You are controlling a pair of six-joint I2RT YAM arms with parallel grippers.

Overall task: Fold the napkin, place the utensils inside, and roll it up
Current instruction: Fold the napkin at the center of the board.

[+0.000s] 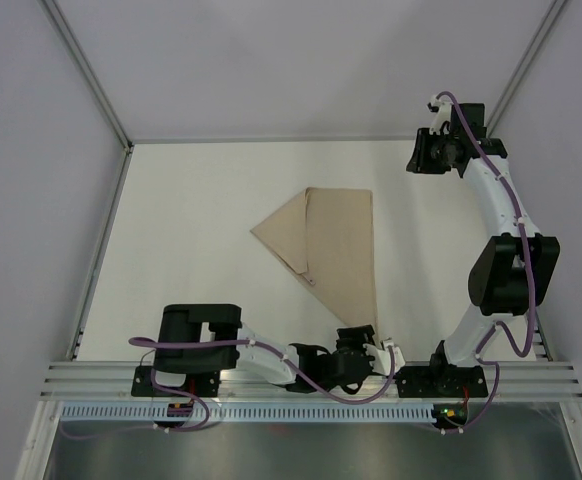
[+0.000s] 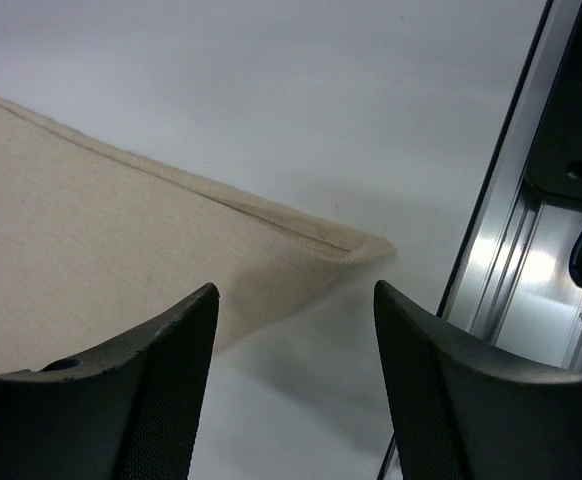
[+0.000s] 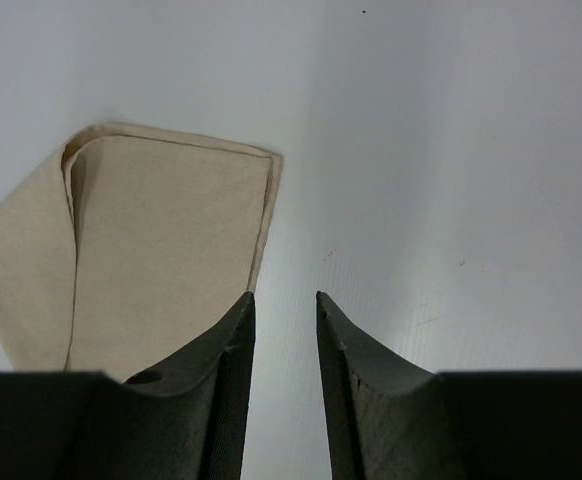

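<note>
**Left gripper** [image 1: 369, 345] — nearest the arm bases — sits low at the 6 o'clock edge of the table [image 1: 191, 200]. Its jaws are spread wide and hold nothing. In the left wrist view, the left gripper [image 2: 296, 290] frames the near corner of the napkin [image 2: 91, 220]. That corner lies flat on the surface just ahead of the fingertips, untouched. Judgement: this position suits a pinch on the corner, either for a further fold or to start the roll.

**The napkin** [image 1: 336, 250] lies at the table centre. It is folded into a tall panel that narrows toward 6 o'clock, with a triangular flap projecting toward 9 o'clock. The right wrist view shows doubled layers along the far edge of the napkin [image 3: 161, 230]. Judgement: the folding step is at least partly done.

**Right gripper** [image 1: 426, 152] appears raised at 2 o'clock from the napkin, well apart from it. In its own wrist view, the right gripper [image 3: 285, 295] shows jaws a narrow gap apart with nothing between them. Judgement: it is parked clear so the left arm can work unobstructed.

**Count:**
- Napkins: one.
- Grippers: two, both released and empty.
- Utensils: none visible in any view, so placement cannot start until they are located.
</note>
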